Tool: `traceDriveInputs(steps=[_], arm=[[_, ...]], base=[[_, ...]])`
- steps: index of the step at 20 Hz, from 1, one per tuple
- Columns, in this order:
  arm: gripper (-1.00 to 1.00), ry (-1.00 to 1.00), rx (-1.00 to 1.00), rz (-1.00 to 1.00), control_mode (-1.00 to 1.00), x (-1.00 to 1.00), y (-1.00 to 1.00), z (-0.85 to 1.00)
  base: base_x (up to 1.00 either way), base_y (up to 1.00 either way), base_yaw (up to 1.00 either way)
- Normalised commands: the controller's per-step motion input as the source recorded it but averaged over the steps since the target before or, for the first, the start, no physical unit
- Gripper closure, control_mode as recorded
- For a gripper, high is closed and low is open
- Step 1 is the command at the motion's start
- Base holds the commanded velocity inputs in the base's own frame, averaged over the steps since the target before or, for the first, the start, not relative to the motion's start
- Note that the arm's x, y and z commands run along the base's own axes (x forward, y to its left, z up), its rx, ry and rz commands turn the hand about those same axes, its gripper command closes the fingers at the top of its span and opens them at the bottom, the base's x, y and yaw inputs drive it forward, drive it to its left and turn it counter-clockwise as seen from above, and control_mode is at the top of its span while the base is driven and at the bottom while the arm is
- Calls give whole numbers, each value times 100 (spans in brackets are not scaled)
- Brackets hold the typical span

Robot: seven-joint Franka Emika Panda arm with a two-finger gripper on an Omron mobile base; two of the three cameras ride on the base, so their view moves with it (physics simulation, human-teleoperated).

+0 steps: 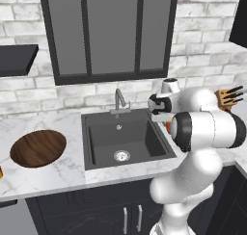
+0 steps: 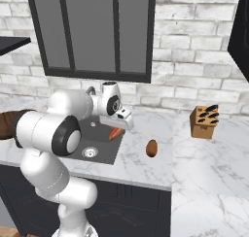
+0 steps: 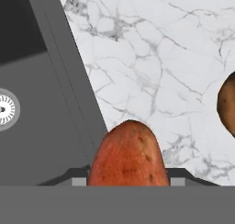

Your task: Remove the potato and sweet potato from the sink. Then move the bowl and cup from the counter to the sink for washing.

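Reddish-orange sweet potato (image 3: 127,154) in the hand (image 3: 127,175), lower end cut off.

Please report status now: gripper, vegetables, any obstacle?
Gripper shut on sweet potato, carried over the sink edge. Potato already lies on counter. Nothing blocks the way.

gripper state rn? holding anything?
Gripper: shut on the sweet potato, carried above the sink's right edge by the counter.
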Motion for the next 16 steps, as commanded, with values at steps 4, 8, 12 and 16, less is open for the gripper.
traceDriveInputs(steps=[4,8,12,16], arm=[[100,11,3,0,-100,25,-36,0],[100,4,6,1,-100,21,-38,0],[100,1,7,3,-100,19,-37,-1],[100,2,7,3,-100,23,-27,-8]], base=[[0,0,0],[0,0,0],[0,0,0],[0,0,0]])
